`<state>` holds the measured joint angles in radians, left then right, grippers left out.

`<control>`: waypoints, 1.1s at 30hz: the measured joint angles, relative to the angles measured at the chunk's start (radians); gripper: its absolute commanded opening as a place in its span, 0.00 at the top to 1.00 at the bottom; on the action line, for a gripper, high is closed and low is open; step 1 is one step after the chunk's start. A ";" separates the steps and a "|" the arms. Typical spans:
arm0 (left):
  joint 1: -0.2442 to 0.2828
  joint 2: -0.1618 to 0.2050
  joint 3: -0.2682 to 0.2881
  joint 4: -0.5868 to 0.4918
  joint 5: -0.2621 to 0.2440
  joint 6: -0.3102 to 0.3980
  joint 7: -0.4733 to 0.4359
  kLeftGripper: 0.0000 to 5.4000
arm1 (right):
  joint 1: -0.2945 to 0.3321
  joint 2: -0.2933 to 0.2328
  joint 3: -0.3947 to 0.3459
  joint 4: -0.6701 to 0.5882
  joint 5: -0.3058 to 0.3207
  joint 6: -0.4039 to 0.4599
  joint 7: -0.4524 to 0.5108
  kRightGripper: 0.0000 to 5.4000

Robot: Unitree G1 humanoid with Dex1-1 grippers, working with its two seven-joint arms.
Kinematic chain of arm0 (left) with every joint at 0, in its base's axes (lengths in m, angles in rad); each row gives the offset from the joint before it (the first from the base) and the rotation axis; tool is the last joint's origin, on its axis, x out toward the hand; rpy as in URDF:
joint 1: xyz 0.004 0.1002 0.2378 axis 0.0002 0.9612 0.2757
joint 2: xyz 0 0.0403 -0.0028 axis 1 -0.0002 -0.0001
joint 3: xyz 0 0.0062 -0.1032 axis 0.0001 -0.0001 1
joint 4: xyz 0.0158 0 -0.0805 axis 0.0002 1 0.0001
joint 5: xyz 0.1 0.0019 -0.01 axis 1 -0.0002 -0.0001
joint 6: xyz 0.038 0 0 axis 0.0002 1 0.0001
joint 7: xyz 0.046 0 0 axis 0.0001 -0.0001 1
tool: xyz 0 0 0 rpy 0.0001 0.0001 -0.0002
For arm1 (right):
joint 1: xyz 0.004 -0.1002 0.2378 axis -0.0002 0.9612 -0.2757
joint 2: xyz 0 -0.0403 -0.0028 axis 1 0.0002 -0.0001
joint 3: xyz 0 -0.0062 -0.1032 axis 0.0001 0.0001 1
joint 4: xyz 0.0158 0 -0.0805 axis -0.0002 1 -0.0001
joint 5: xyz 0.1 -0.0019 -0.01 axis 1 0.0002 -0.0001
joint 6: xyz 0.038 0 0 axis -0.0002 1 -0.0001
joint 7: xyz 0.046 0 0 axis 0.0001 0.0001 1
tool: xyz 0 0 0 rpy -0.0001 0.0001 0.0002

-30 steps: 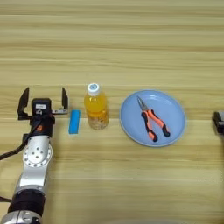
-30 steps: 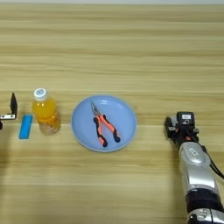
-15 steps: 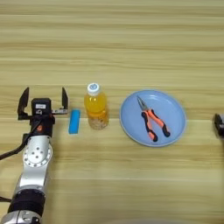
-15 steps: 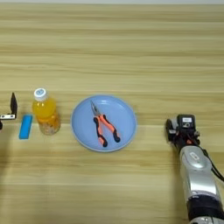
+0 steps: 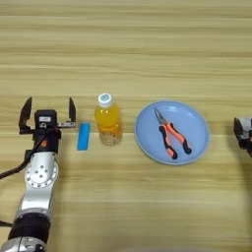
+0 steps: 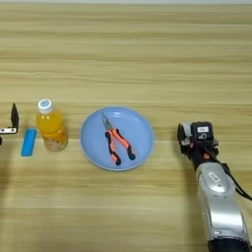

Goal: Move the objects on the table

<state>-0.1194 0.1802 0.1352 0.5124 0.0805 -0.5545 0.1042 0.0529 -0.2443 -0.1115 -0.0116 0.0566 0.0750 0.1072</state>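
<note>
The orange-juice bottle (image 5: 108, 120) with its white cap stands upright left of centre. Just left of it lies the flat blue bar (image 5: 83, 136). The round light-blue plate (image 5: 172, 132) sits to the bottle's right and holds the orange-and-black pliers (image 5: 171, 137). My left gripper (image 5: 47, 114) hovers open above the table beside the blue bar, with nothing between its fingers. My right gripper (image 6: 198, 136) lies on the table right of the plate (image 6: 117, 139), fingers partly closed and holding the white square block. The white square block is between those fingers.
The wooden table (image 5: 128, 54) stretches wide behind the objects. My left forearm (image 5: 38, 187) runs down to the lower left edge. My right forearm (image 6: 219, 197) runs down to the lower right edge.
My right gripper has shifted slightly left, toward the plate. The left gripper and the other objects have not moved.
</note>
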 measured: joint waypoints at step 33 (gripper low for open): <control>0.004 -0.004 -0.005 -0.013 0.003 0.013 0.006 0.00 | 0.111 0.111 0.606 -0.299 -0.142 0.106 0.184 0.53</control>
<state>-0.1158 0.1764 0.1303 0.4991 0.0833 -0.5413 0.1102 0.1635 -0.1337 0.4947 -0.3107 -0.0853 0.1808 0.2912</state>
